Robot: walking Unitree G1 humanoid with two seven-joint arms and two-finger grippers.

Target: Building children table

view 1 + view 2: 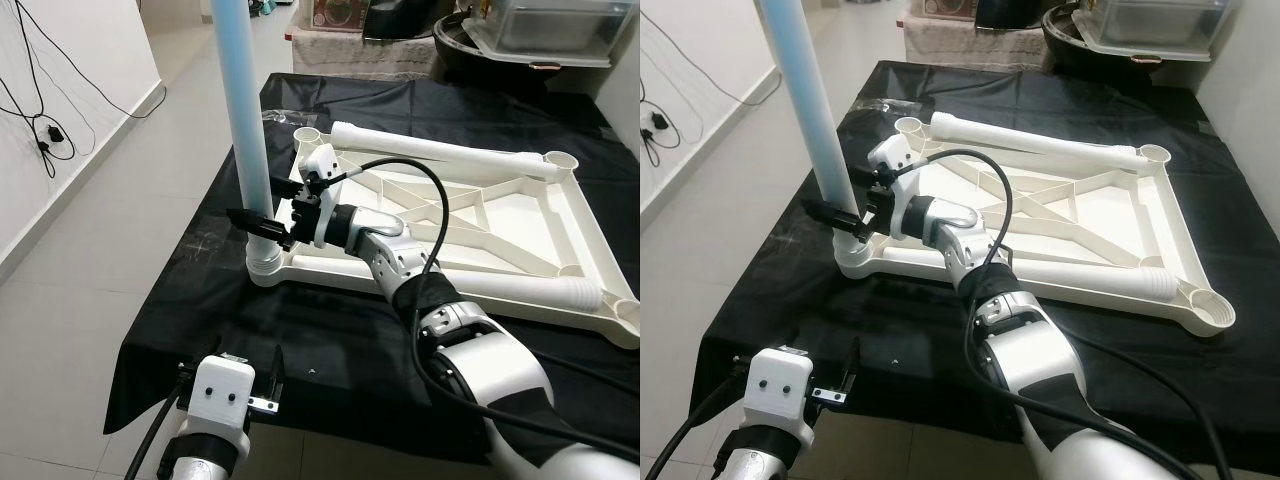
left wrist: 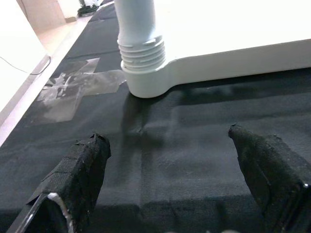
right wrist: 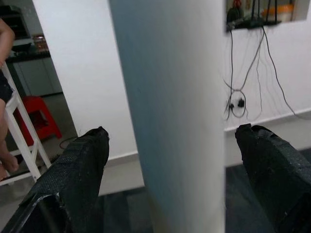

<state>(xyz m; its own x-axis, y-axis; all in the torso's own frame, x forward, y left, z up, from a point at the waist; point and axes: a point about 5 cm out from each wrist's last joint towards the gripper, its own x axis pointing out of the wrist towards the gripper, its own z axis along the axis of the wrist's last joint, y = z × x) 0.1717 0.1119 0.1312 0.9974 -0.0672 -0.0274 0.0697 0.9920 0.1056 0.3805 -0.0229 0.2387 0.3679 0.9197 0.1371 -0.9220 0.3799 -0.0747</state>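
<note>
2 tool fingers (image 3: pixel 73 179) astride upright leg (image 1: pixel 245 130)

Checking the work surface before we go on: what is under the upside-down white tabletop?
A black cloth lies under the tabletop, with clear tape stuck beside the corner. What the cloth covers is hidden.

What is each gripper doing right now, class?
Left gripper: open, holding nothing, above the black cloth.
Right gripper: open, fingers either side of the upright blue leg, not clamped.
</note>
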